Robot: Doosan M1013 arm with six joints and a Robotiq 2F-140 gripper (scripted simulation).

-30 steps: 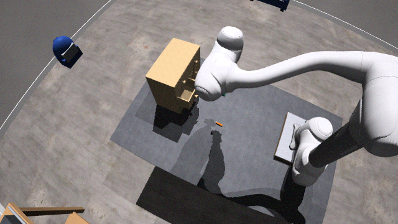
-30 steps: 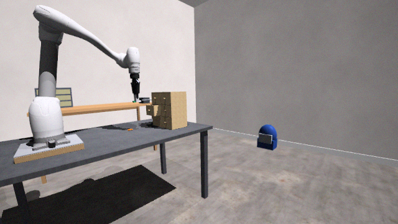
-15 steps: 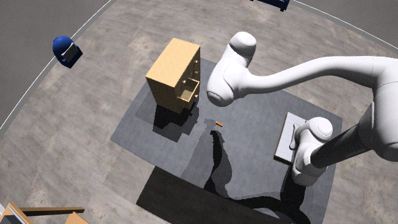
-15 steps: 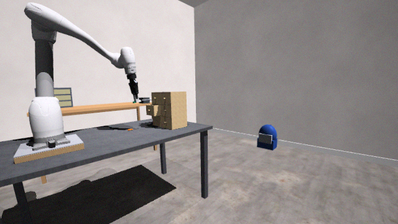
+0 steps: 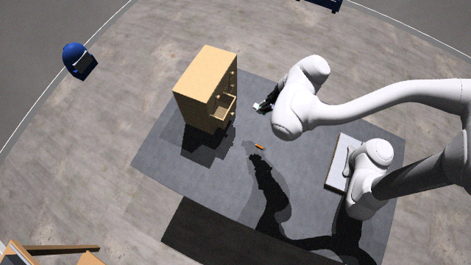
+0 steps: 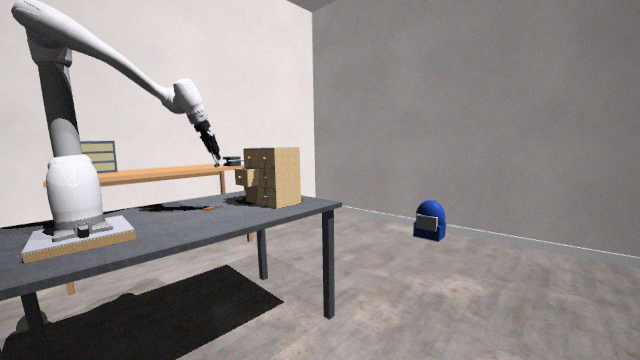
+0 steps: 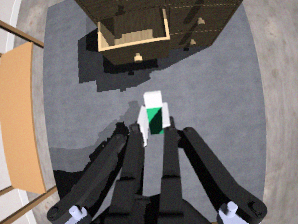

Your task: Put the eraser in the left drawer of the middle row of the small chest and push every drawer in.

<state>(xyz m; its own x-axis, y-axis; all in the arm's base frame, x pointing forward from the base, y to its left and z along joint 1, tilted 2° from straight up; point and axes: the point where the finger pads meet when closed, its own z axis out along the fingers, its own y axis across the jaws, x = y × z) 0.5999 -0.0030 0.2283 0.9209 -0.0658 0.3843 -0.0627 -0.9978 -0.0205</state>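
Eraser (image 5: 256, 106) (image 6: 216, 165) (image 7: 155, 116): white and green, aloft over the counter (image 5: 210, 191) (image 6: 175, 225) (image 7: 225, 100), at 3 o'clock from the pulled-out drawer in my top view and well apart from it.
Tool (image 5: 262, 107) (image 6: 217, 158) (image 7: 155, 112): nearly closed, its fingertips gripping the eraser between them, one on each side; I see it tilted in my exterior view.
Drawer (image 5: 222, 118) (image 6: 244, 177) (image 7: 135, 45): left one of the middle row, standing out of the chest front, its tray open to my top and wrist cameras.
Chest (image 5: 206, 73) (image 6: 287, 175) (image 7: 175, 30): upright on the counter, at 10 o'clock from the eraser in the top view; the other fronts look pushed in.
Orange item (image 5: 259, 146) (image 6: 208, 208): lying on the counter, at 6 o'clock from the eraser overhead.
Arm (image 5: 397, 93) (image 6: 125, 60): reaching from its base slab (image 5: 334, 169) (image 6: 80, 246), at 4 o'clock from the chest on my overhead feed.
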